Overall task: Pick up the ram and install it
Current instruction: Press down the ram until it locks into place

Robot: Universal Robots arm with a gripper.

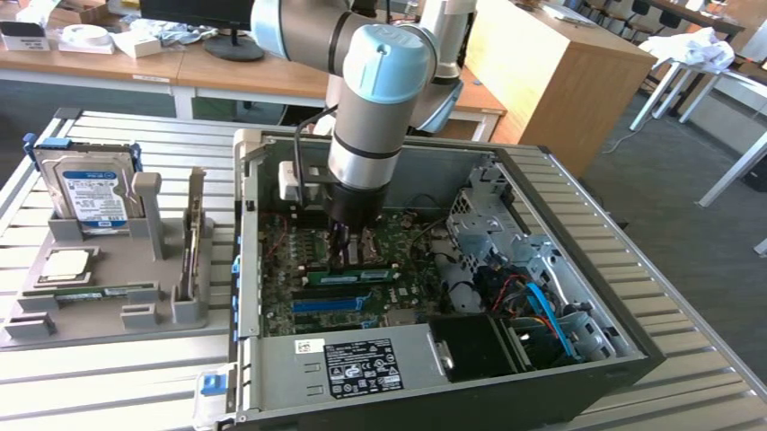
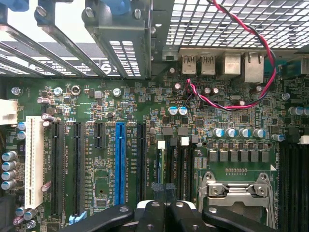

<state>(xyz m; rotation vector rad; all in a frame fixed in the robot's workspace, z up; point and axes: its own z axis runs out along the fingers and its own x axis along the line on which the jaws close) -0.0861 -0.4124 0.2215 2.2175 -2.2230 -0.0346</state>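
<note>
The ram [image 1: 359,274] is seen in the exterior view inside the open computer case [image 1: 563,193], standing on its long edge on the motherboard [image 1: 282,269] and directly under the gripper [image 1: 348,256]. The case is laid on its side on a slatted metal table [image 1: 120,377]. The robot arm [image 1: 383,99] is lowered from above into the case.

A grey tray [image 1: 108,319] is placed just beside the case, on the exterior view's left. A hard drive [image 1: 96,193] is held upright at the far end of the tray. A square silver processor chip [image 1: 63,263] is laid flat near it, and a second green stick [image 1: 90,292] stands on its long edge closer to the near edge.

In the wrist view the motherboard [image 2: 96,111] is looked at from above, with a blue slot [image 2: 119,159] among black ones, a metal processor socket [image 2: 236,193] and a twisted red and black cable [image 2: 256,43].

The gripper [image 2: 161,188] is seen there over the narrow memory slots. Its fingers [image 2: 153,212] are drawn fully together and meet the upper edge of the ram near its middle. Whether the ram is clamped between them or only touched from above cannot be told.
</note>
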